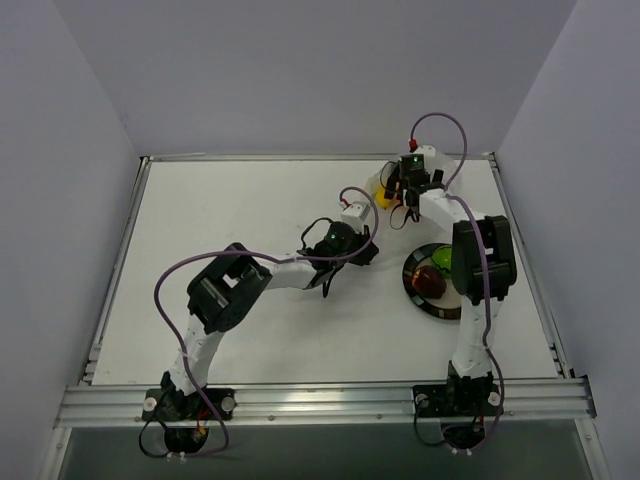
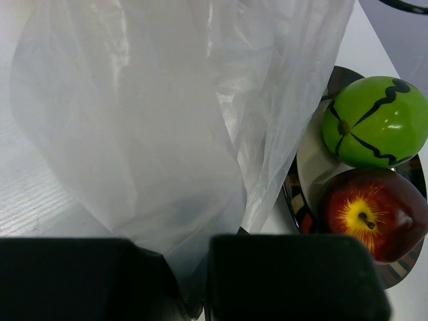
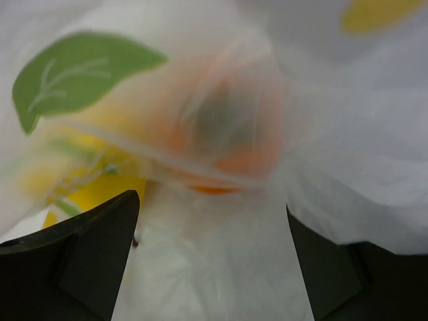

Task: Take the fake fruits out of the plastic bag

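The clear plastic bag [image 2: 154,134] hangs in front of my left gripper [image 2: 200,294], whose jaws are shut on a fold of it. In the top view the bag [image 1: 381,186] lies at the far middle-right, between my left gripper [image 1: 362,222] and my right gripper [image 1: 397,190]. My right gripper [image 3: 210,267] is open, its fingers wide on either side of the bag [image 3: 348,154]. An orange fruit with a green top [image 3: 227,140] and a yellow fruit [image 3: 100,190] show blurred inside the bag. The bright green fruit [image 2: 374,120] and the dark red fruit [image 2: 374,214] sit on the plate [image 1: 425,303].
The black-rimmed plate [image 2: 294,194] lies just in front of the bag, close to the right arm's elbow [image 1: 482,258]. A metal rail [image 1: 320,400] runs along the near edge; grey walls enclose the white table.
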You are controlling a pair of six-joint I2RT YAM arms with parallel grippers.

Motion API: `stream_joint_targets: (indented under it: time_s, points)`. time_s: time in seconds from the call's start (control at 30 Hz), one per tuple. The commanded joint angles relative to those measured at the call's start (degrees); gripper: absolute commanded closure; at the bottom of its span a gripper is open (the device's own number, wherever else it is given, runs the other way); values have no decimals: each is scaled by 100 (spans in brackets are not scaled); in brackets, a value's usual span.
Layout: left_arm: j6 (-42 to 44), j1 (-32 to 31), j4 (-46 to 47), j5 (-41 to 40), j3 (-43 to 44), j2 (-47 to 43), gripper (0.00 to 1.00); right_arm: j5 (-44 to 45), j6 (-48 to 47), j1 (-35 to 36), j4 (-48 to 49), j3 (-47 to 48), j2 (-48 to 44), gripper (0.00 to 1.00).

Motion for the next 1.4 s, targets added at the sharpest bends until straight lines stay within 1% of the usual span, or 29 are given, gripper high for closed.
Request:
stream_joint_targets:
  time_s: [0.0, 0.03, 0.17, 0.2, 0.23, 0.27, 0.3, 0.33, 0.4, 0.43, 0.47, 0.53, 0.57, 0.63, 0.67, 0.77, 0.8, 0.87, 1.13, 1.17, 1.23, 1.33, 1.37]
  points:
    - [83, -31, 64, 51, 308, -172, 97, 358, -110, 232, 116, -393, -1045, 13]
    - [75, -31, 64, 43, 317, -181, 98, 350, -93, 250, 186, -620, -1282, 12]
    - [40, -31, 64, 69, 378, -155, 98, 183, 48, 312, 336, -1043, -1556, 13]
    - [31, -31, 56, 69, 387, -137, 98, 122, 74, 321, 432, -1105, -1556, 21]
    - [31, -22, 47, 78, 405, -146, 98, 43, 127, 312, 459, -1150, -1487, 26]
    - [22, -22, 47, 78, 405, -146, 97, 33, 145, 303, 477, -1159, -1434, 33]
    - [22, -22, 47, 78, 405, -154, 98, 16, 162, 294, 477, -1133, -1355, 49]
    - [22, -22, 47, 69, 405, -172, 98, 16, 180, 277, 494, -1115, -1224, 57]
    - [39, -22, 20, 60, 396, -216, 98, -107, 250, 198, 521, -992, -1065, 78]
    - [40, -22, 20, 52, 387, -233, 98, -186, 381, 102, 530, -922, -916, 82]
    - [48, -22, 20, 43, 387, -242, 98, -291, 417, 75, 539, -869, -863, 85]
    - [40, -22, 12, 34, 387, -234, 98, -283, 461, 39, 600, -702, -731, 85]
    - [40, -22, -6, 34, 405, -216, 98, -257, 487, 39, 591, -632, -687, 85]
    - [31, -22, -15, 34, 422, -207, 97, -161, 523, 39, 591, -439, -547, 80]
    - [31, -31, -15, 34, 422, -207, 98, -91, 592, 22, 583, -395, -511, 69]
    - [31, -31, -6, 34, 422, -234, 98, 182, 742, -22, 583, -324, -423, 53]
    - [31, -31, -15, 43, 422, -242, 98, 226, 812, -74, 574, -306, -397, 43]
    - [39, -22, -15, 34, 414, -260, 98, 270, 839, -101, 583, -271, -326, 34]
    - [-66, -4, 64, 43, 378, -207, 97, 182, 1041, -189, 591, 194, 236, 32]
    - [-57, -4, 64, 43, 378, -207, 98, 217, 1067, -198, 591, 264, 280, 28]
    - [-48, -4, 56, 43, 387, -207, 98, 270, 1076, -215, 583, 510, 429, 26]
    - [-75, -4, 38, 51, 414, -207, 98, 402, 1085, -233, 583, 774, 588, 18]
    - [-92, -4, 47, 60, 422, -199, 98, 411, 1085, -242, 583, 827, 623, 14]
